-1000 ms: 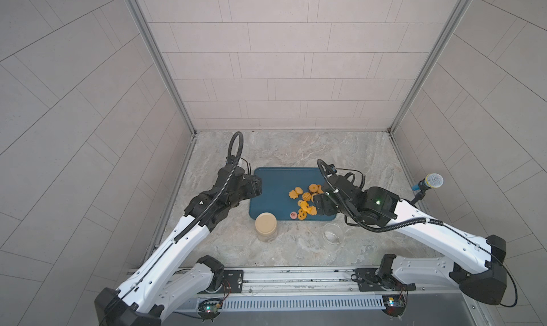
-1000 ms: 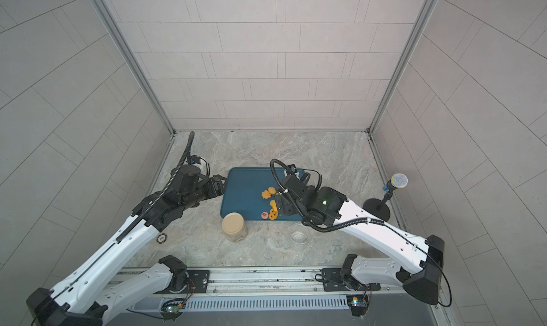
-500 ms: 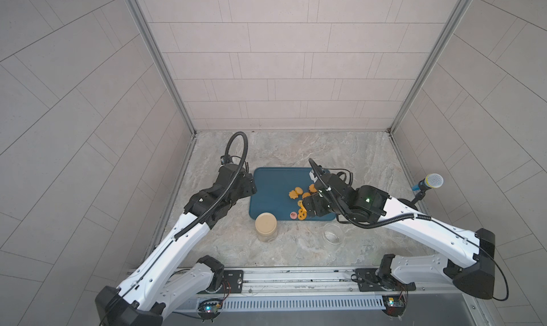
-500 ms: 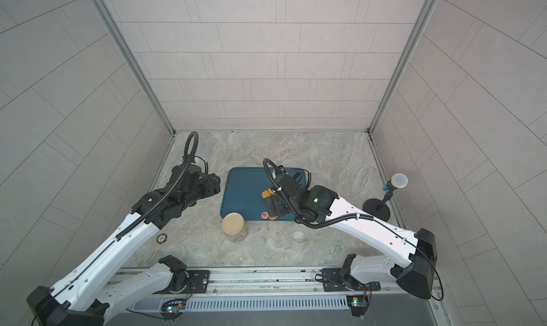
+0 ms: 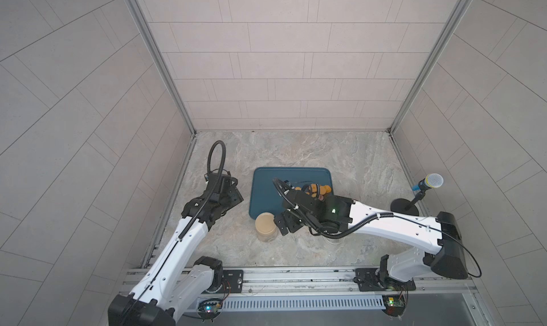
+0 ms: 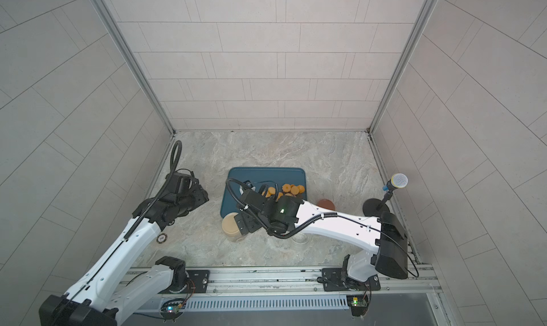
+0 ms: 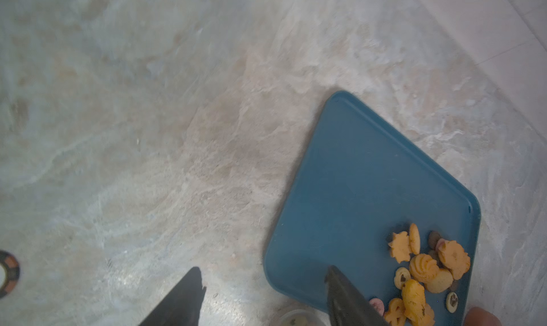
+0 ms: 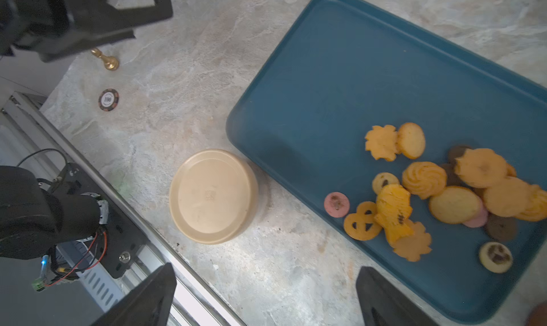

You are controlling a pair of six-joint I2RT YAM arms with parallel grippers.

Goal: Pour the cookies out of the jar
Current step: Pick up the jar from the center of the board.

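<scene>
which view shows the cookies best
The right wrist view: the cookies lie close and unblocked. The left wrist view has them at its edge, partly behind a jaw; both top views show them tiny, partly behind the right arm.

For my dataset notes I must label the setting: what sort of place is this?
Probably a robot test booth in a lab: tiled panel walls enclose a marble-patterned tabletop, two robot arms sit on a metal rail, and a microphone on a stand is set up.
</scene>
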